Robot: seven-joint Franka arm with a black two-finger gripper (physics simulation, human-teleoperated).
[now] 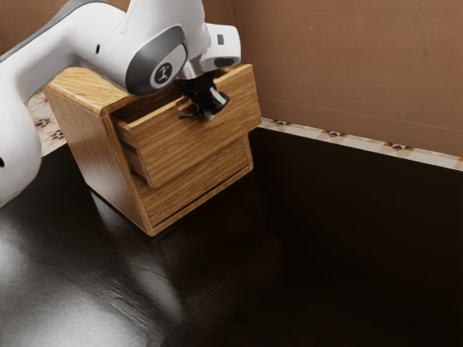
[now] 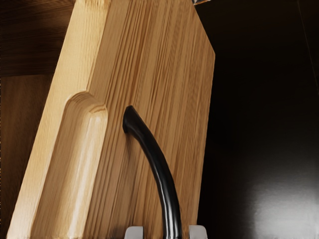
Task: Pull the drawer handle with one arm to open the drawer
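A small wooden cabinet (image 1: 83, 90) stands on the dark table, and its top drawer (image 1: 181, 141) sticks out partway from the body. The drawer's thin black handle (image 1: 188, 114) runs across the drawer front. My black gripper (image 1: 205, 107) reaches down from above at that handle and is shut on it. In the wrist view the curved black handle (image 2: 152, 159) rises off the pale wooden drawer front (image 2: 149, 64) and passes between my two grey fingertips (image 2: 133, 232), one on each side, with my gripper (image 2: 166, 233) closed around the bar.
The lower drawer (image 1: 199, 181) sits flush in the cabinet. The dark glossy tabletop (image 1: 325, 253) stretches out toward the exterior view's right and front. A brown wall (image 1: 362, 65) with a tiled strip (image 1: 362, 141) at its foot runs behind.
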